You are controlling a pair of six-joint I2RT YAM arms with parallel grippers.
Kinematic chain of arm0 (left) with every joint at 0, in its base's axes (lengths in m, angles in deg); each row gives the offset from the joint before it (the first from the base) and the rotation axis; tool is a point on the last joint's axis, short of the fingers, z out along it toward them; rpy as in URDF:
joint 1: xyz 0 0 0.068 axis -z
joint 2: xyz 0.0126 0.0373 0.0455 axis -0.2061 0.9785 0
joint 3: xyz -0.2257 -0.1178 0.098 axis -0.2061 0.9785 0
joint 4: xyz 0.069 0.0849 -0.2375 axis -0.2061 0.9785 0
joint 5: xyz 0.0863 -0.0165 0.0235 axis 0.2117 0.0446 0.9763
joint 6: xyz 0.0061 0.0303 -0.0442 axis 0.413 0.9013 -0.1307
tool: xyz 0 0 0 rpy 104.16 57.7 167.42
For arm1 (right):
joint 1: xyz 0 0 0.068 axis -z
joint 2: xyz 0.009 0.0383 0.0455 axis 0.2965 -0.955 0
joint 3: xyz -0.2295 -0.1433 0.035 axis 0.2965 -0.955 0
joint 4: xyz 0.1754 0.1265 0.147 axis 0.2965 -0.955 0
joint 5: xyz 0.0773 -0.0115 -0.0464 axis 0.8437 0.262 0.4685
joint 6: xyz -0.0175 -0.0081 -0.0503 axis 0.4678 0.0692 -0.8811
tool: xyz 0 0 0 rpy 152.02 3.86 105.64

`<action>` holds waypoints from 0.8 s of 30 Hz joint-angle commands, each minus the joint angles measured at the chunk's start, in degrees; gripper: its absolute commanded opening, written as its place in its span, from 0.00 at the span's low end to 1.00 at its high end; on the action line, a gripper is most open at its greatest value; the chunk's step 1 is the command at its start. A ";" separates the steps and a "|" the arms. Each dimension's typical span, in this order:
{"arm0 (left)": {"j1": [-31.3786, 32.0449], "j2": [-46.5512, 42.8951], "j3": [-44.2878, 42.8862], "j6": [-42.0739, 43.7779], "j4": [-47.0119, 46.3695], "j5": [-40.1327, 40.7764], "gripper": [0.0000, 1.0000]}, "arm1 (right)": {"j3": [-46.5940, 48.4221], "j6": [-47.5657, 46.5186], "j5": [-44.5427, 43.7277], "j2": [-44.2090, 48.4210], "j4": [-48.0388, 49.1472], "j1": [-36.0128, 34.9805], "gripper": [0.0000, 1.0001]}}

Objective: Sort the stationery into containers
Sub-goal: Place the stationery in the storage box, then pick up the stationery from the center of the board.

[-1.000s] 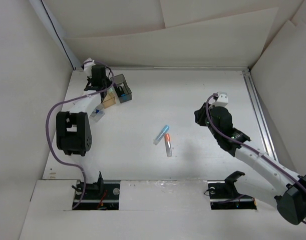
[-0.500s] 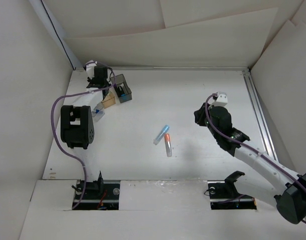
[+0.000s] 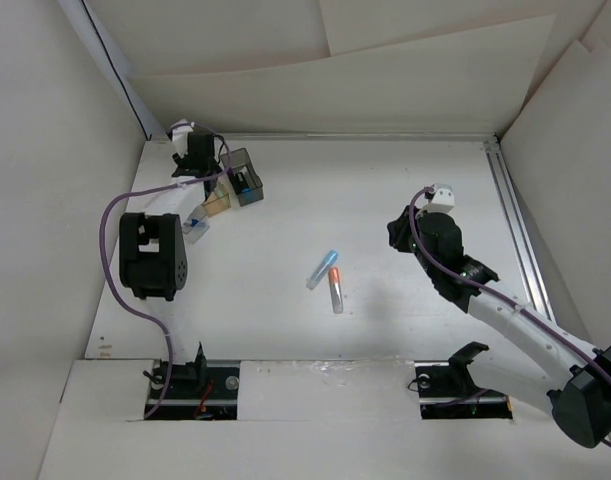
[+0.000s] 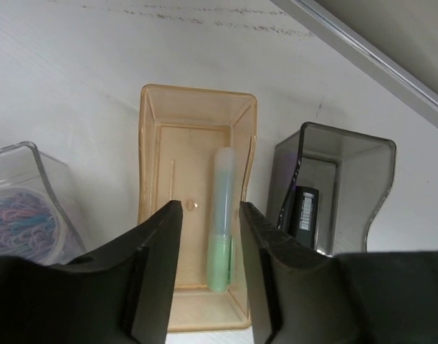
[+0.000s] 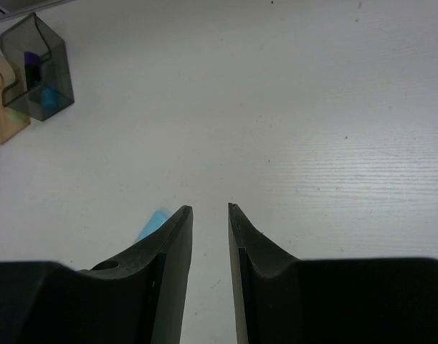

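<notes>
The right pincer (image 5: 210, 209) has its jaws parted by only a narrow slot, with nothing between them. It hangs over the right half of the counter (image 3: 405, 330). To its left, around the middle of the counter and a little toward the near edge, lie the two loose pieces. The light blue pen (image 3: 322, 268) lies on a diagonal running from near-left to far-right. Just beside it, the clear tube with the orange cap (image 3: 336, 291) lies almost straight from near edge to far edge, cap at the far end. The right arm is plainly the nearer one to both.

The left pincer (image 4: 210, 215) is up in the far-left corner, jaws apart and empty. It hovers over the amber box (image 4: 153, 143), where a green highlighter (image 4: 222, 179) lies lengthwise. The dark grey box (image 4: 362, 165) stands just beside the amber one.

My judgement is that the next pick falls to the left arm, reaching down to the amber box with its jaws set across the highlighter's long axis.
</notes>
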 commanded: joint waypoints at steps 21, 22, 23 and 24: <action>38.54 -17.84 25.01 0.91 -6.69 -15.78 0.34 | 2.11 -0.38 -1.94 0.65 2.35 -1.10 0.19; 39.07 -18.36 25.72 0.91 -6.68 -15.08 0.37 | 2.11 -0.38 -1.94 0.65 2.35 -1.10 0.20; 39.60 -18.37 26.25 0.91 -5.90 -14.55 0.38 | 2.11 -0.38 -1.94 0.65 2.35 -1.10 0.22; 40.13 -18.37 27.30 0.91 -5.89 -14.55 0.38 | 2.11 -0.38 -1.94 0.65 2.35 -1.10 0.23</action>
